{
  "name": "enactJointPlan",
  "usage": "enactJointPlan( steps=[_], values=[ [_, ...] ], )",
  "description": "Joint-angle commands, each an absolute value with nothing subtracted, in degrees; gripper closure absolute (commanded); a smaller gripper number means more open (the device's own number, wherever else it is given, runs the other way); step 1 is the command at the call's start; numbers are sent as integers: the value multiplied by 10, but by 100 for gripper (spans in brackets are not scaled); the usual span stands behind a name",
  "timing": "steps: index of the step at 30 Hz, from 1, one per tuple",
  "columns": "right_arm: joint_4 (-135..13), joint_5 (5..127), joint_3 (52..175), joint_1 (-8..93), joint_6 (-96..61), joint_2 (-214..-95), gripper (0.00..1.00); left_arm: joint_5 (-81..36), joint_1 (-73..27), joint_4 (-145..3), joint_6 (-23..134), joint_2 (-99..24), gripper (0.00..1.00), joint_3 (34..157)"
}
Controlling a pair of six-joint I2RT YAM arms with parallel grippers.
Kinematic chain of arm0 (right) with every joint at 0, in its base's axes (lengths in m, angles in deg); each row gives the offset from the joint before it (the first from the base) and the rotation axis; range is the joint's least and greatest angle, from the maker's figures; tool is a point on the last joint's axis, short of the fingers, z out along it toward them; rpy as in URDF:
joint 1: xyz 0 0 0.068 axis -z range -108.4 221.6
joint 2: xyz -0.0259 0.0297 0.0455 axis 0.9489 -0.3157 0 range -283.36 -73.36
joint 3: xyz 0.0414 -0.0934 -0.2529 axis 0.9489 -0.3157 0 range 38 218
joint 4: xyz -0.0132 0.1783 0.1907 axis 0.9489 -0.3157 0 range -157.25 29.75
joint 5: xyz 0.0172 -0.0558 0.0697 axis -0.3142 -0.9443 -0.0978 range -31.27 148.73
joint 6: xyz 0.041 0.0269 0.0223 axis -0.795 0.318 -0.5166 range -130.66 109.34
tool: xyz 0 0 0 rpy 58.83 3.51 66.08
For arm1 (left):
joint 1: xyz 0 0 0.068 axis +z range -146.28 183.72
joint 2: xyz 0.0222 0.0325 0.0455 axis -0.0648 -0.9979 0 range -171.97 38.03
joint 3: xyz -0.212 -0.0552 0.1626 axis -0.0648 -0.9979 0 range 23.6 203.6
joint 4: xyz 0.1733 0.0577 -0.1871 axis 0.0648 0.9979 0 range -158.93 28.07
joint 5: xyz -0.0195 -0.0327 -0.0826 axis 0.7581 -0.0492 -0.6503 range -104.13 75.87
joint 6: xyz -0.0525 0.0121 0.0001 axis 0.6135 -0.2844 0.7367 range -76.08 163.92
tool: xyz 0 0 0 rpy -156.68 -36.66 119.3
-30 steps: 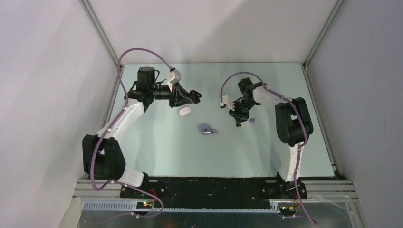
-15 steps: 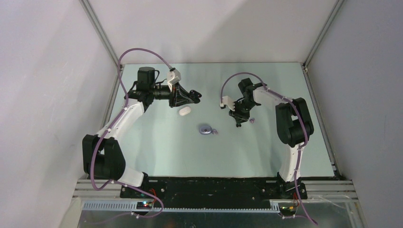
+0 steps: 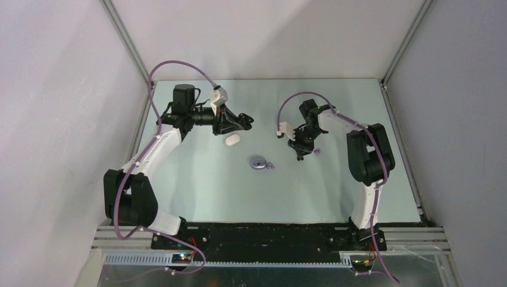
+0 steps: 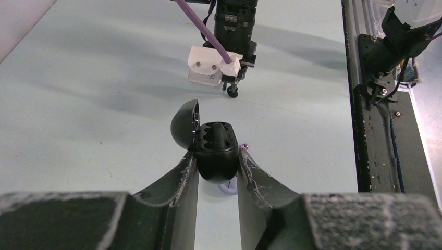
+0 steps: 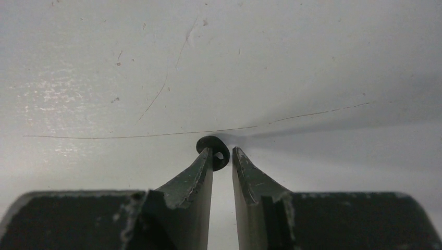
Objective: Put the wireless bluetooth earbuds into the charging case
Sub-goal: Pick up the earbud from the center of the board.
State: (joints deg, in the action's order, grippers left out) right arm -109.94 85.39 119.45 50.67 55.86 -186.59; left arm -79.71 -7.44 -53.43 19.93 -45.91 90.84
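My left gripper (image 4: 218, 156) is shut on an open black charging case (image 4: 216, 151), held above the table with its lid (image 4: 185, 125) swung left; in the top view it is at the back left (image 3: 244, 121). My right gripper (image 5: 223, 151) is down at the table with its fingers a little open and still closing over a tiny black earbud (image 5: 213, 152) at the very tips; in the top view it is right of centre (image 3: 301, 154). One lavender earbud (image 3: 317, 152) lies just right of the right gripper. Another lavender earbud (image 3: 270, 165) lies beside the lavender case (image 3: 258, 162).
A white oval case (image 3: 232, 140) lies below the left gripper. The lavender case shows under the black case in the left wrist view (image 4: 229, 186). The right arm's wrist (image 4: 219, 65) faces the left gripper. Grey walls enclose the pale green table (image 3: 197, 191).
Almost nothing differs. The right wrist has shifted very slightly over the table; the left arm holds the black case in the same place.
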Motion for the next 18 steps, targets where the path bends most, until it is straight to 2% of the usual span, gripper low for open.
enactJointPlan(
  steps=[1, 4, 14, 18],
  values=[
    [-1129, 868, 1183, 499, 565, -1858, 77, -800, -71, -549, 199, -451, 100, 904],
    [-1134, 869, 1183, 499, 563, -1859, 79, -801, -71, -551, 200, -451, 100, 903],
    [-1138, 875, 1183, 500, 562, -1852, 100, -801, -72, -553, 201, -452, 100, 904],
    [-1141, 880, 1183, 503, 559, -1842, 100, -801, -71, -554, 203, -453, 100, 903]
  ],
)
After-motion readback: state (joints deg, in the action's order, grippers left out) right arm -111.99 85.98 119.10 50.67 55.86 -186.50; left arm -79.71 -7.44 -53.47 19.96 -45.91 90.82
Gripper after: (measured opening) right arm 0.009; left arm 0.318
